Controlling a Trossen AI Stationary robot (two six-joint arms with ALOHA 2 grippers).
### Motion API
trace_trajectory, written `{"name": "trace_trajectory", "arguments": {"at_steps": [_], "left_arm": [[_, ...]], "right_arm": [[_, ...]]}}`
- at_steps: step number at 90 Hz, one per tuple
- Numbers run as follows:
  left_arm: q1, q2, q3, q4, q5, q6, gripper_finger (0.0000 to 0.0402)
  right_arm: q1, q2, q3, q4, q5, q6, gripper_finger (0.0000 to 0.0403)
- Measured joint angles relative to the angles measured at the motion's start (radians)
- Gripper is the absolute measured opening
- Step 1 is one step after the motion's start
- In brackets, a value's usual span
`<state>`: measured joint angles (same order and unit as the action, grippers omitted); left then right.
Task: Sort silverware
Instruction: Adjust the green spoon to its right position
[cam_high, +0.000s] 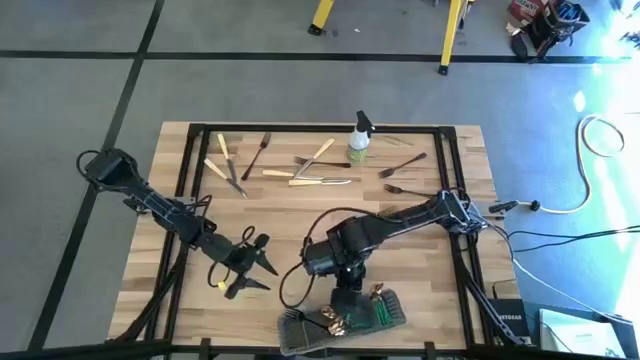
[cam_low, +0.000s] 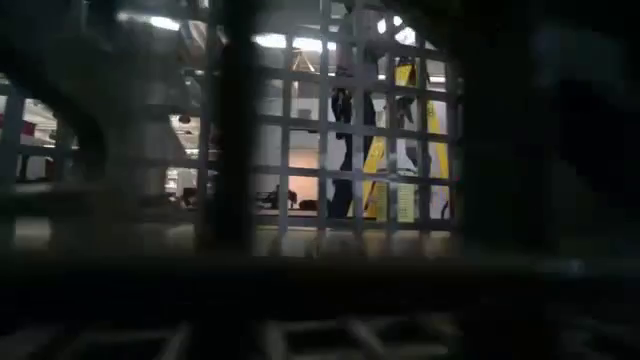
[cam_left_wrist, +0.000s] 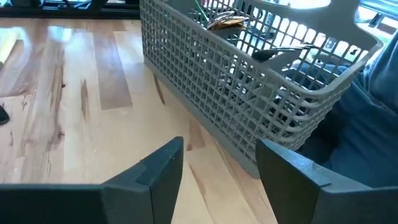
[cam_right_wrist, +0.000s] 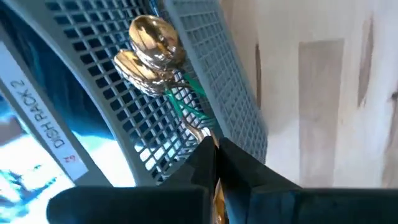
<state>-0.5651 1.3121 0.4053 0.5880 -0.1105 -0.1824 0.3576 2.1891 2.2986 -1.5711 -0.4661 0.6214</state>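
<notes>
The grey wire-mesh caddy (cam_high: 390, 316) stands at the table's near edge. It holds gold spoons (cam_right_wrist: 152, 46) and green-handled pieces (cam_right_wrist: 186, 106). My right gripper (cam_high: 350, 296) points down over the caddy, shut on a slim gold piece of silverware (cam_right_wrist: 216, 186). My left gripper (cam_high: 262, 270) hovers open to the caddy's left, with nothing between its fingers (cam_left_wrist: 163, 163); the caddy (cam_left_wrist: 249, 93) shows just ahead of it. Several more pieces of silverware (cam_high: 320, 180) lie flat on the table's far part. My right gripper pinches a thin gold strip of the piece (cam_right_wrist: 217, 182) between its two fingers. The fingers come from above, pointing down at the caddy's mesh wall (cam_right_wrist: 205, 56). They hide most of the piece, so which part it is I cannot tell.
A small spray bottle (cam_high: 360, 135) stands at the far edge among the loose pieces. Cream-handled knives (cam_high: 225, 165) lie far left and dark forks (cam_high: 402, 175) far right. The wooden middle of the table (cam_high: 290, 215) lies bare between the arms.
</notes>
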Motion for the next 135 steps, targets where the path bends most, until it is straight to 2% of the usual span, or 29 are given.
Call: {"name": "trace_trajectory", "arguments": {"at_steps": [12,28,36,69,95,135], "left_arm": [[-0.045,0.0,0.0,0.007,-0.018,-0.027,0.0186],[-0.166,0.0,0.0,0.008,-0.222,-0.01,0.0186],[-0.188,0.0,0.0,0.028,-0.262,0.013,0.0186],[-0.205,0.0,0.001,0.02,-0.258,0.074,0.0186],[-0.213,0.0,0.001,0.022,-0.257,0.085,0.0186],[-0.213,0.0,0.001,0.022,-0.256,0.086,0.0186]], "right_arm": [[0.003,0.0,0.0,0.0,-0.009,0.08,0.0001],[0.003,0.001,-0.004,0.0,-0.006,0.205,0.0001],[0.007,0.001,-0.004,0.0,-0.003,0.259,0.0001],[0.029,0.001,-0.006,0.001,-0.034,0.367,0.0001],[0.056,-0.012,-0.119,0.004,-0.035,0.379,0.0],[0.055,-0.092,-0.137,-0.001,0.021,0.454,0.0]]}}
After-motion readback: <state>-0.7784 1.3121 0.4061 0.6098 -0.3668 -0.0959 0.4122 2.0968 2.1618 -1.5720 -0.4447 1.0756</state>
